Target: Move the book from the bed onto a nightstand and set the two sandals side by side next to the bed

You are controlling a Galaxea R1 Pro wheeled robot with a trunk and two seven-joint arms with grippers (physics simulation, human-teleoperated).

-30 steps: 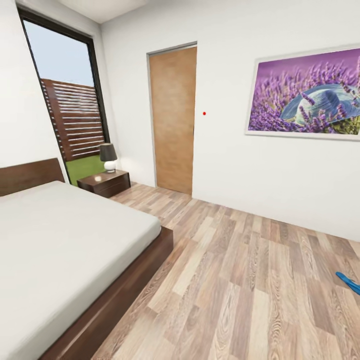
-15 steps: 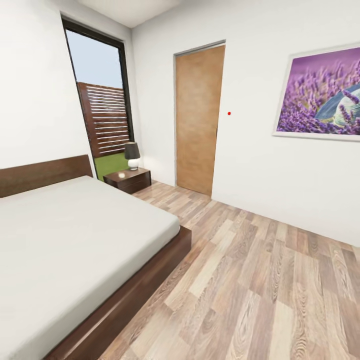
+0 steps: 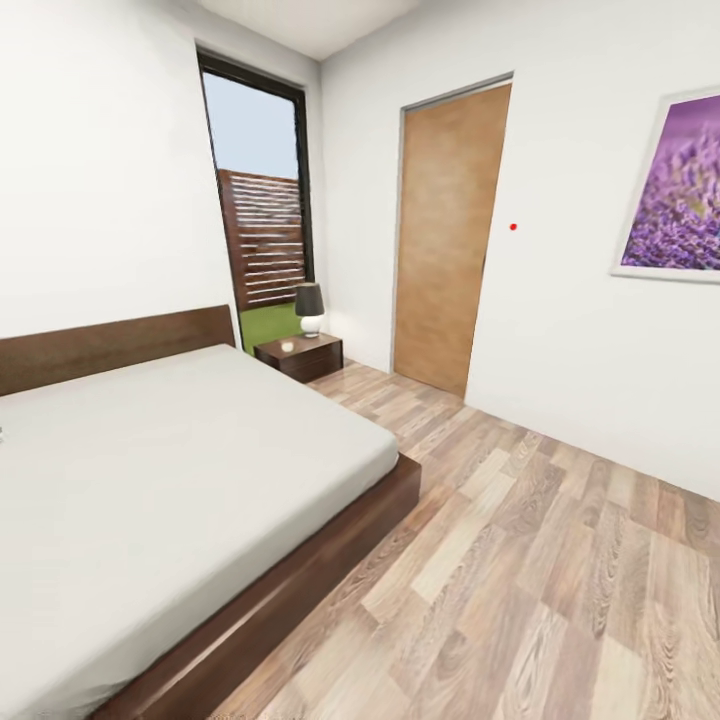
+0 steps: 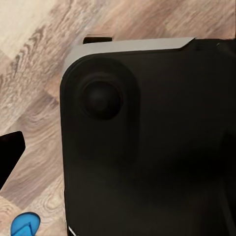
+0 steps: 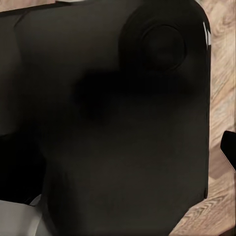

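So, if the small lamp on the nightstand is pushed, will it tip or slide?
The lamp probably tips sooner than it slides: its dark shade is wider than its small white base. The nightstand top looks glossy, so some sliding is possible. It seems light.

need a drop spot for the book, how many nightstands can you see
1. The nightstand stands by the far corner of the bed, under the lamp. Another may sit beyond the bed's other side, out of frame.

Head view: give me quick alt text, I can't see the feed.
A low bed with an off-white mattress sits at left on a wood-plank floor. Beyond its far corner a nightstand holding a lamp stands by a tall window; a wooden door is to the right.
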